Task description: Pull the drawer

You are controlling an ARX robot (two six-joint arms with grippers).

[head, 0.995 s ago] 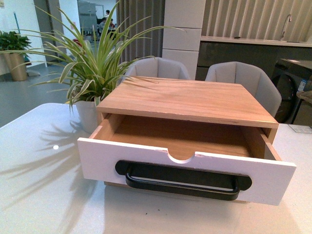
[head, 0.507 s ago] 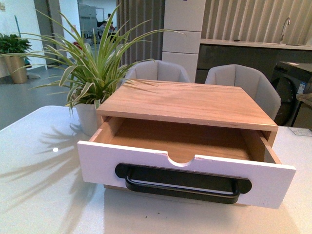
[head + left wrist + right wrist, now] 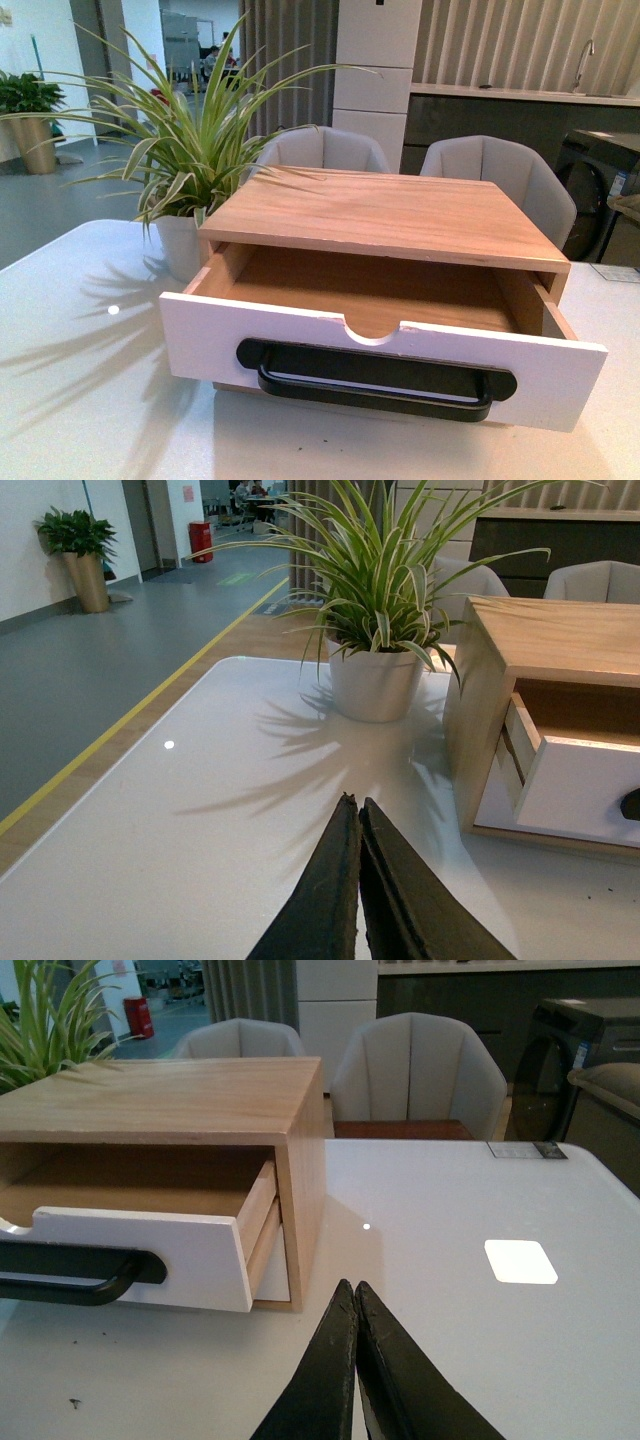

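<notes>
In the front view, the drawer [image 3: 380, 362] fills the centre and lower half of the frame, drawn well out of its wooden cabinet [image 3: 385, 212], its white front carrying the black bar handle [image 3: 376, 381] under a half-round notch. The inside looks bare. A potted spider plant [image 3: 185, 150] stands at the left. Neither of my arms shows here.

In the left wrist view, my left fingers [image 3: 357, 890] sit at the bottom centre, pressed together on nothing, over the white table [image 3: 200, 820], apart from the drawer's corner at the right edge.

In the right wrist view, my right fingers [image 3: 355, 1370] are likewise closed and empty, bottom centre, with the drawer's end and handle at the left.

I judge the pull done; next I need only keep clear.
</notes>
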